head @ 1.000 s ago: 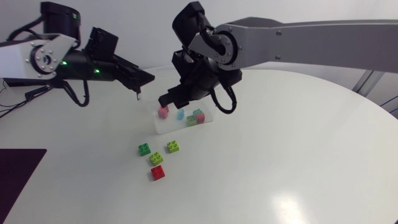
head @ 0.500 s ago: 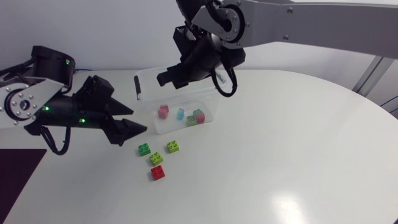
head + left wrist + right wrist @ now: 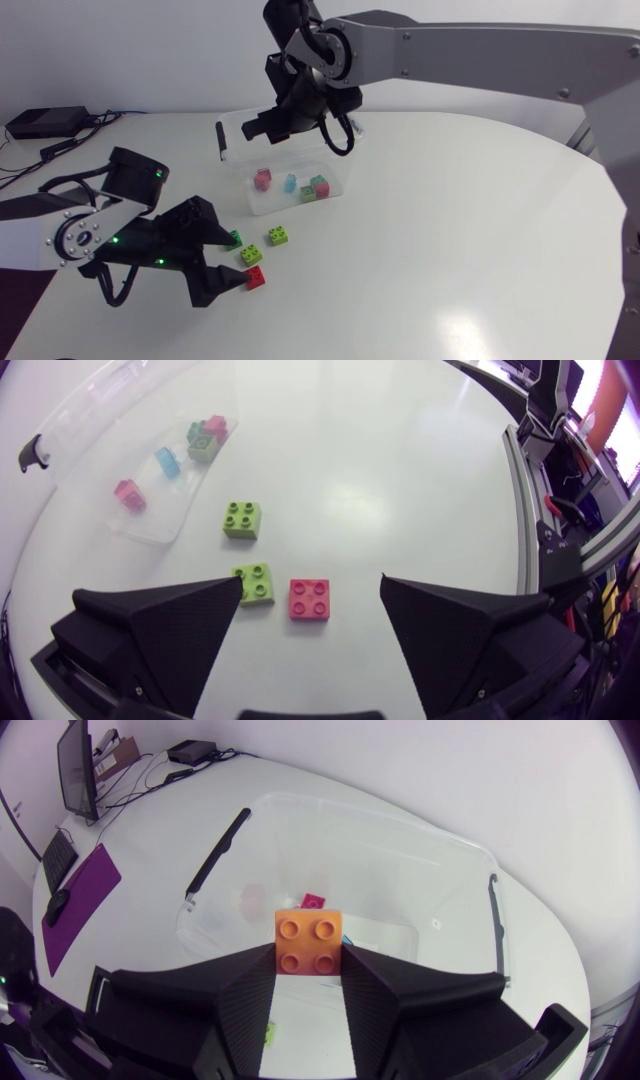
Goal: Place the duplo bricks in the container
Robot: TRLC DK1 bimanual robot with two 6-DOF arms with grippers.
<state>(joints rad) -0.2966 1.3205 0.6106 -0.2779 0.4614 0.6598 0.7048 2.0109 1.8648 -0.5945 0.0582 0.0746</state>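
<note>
A clear plastic container stands at the table's middle back with pink, blue and green-and-red bricks inside. My right gripper hangs above its back left corner, shut on an orange brick; the container lies below it. In front of the container lie two lime bricks, a dark green brick and a red brick. My left gripper is low at these loose bricks and open. The red brick sits just ahead between its fingertips, a lime brick by one finger.
A black latch sticks up at the container's left end. A dark box with cables lies at the far left edge. White table surface stretches to the right and front of the bricks.
My left arm has swung from beside the container's back left down to the front, ending low at the loose bricks. My right gripper has lifted and shifted back-left over the container with the orange brick.
</note>
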